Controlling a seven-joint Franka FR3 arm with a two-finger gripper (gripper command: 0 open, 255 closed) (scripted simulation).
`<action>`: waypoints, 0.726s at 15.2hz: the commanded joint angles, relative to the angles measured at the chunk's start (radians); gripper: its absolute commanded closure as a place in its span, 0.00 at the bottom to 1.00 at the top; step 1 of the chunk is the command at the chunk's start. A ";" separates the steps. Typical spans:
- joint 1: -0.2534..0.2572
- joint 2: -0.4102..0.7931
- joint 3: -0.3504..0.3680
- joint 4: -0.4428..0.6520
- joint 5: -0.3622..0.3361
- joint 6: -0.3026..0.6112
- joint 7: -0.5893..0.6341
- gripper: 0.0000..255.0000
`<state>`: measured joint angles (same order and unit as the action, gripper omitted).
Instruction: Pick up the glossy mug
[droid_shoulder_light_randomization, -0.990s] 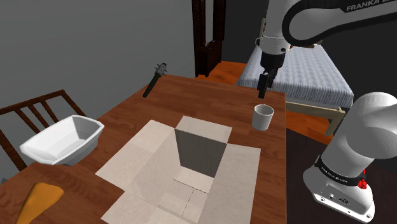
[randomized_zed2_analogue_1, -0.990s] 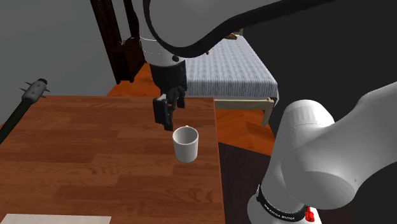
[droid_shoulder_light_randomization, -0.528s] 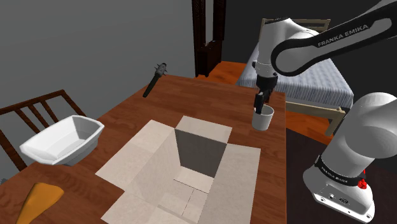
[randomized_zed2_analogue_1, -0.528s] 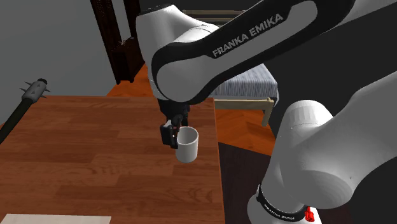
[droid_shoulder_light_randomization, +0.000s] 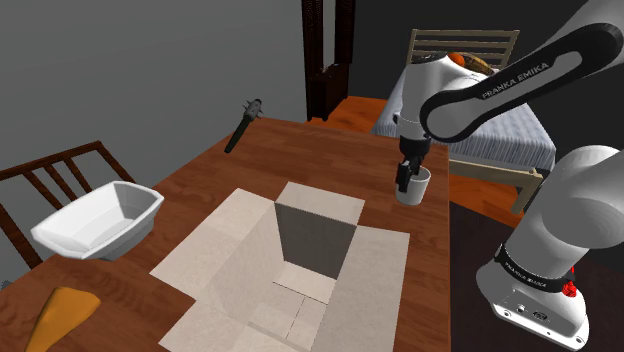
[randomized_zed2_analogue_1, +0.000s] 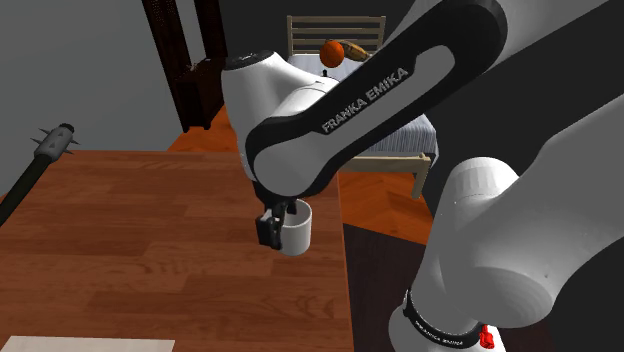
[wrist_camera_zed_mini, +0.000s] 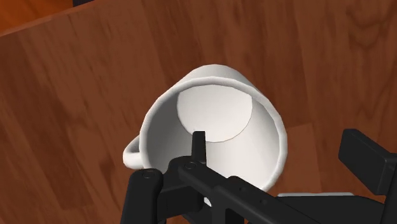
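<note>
Along the shoulder view's left edge of the wooden table (droid_shoulder_light_randomization: 300, 150) you see a white dish (droid_shoulder_light_randomization: 98, 220), then an open box (droid_shoulder_light_randomization: 300, 255) mid-table. The white mug (droid_shoulder_light_randomization: 415, 190) stands upright near the table's edge on that view's right. The gripper (droid_shoulder_light_randomization: 404, 182) has its jaws spread: 1 finger (wrist_camera_zed_mini: 198, 146) inside the mug, 1 outside, its wall between them, unclamped.

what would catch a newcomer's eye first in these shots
The big white arm is bent over the edge of the wooden table, its black end effector open astride the rim of a white mug, with one finger inside it. Next come the pale open box, its flaps spread flat in the middle of the shoulder view, and a white dish at that view's left.
</note>
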<state>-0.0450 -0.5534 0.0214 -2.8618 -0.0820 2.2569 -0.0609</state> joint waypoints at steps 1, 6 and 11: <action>0.000 0.008 0.001 -0.008 -0.001 0.017 0.002 0.00; 0.000 0.009 0.001 -0.008 0.000 0.017 0.003 1.00; 0.000 0.008 0.001 -0.008 -0.001 0.017 0.002 1.00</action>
<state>-0.0448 -0.5446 0.0225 -2.8696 -0.0824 2.2740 -0.0583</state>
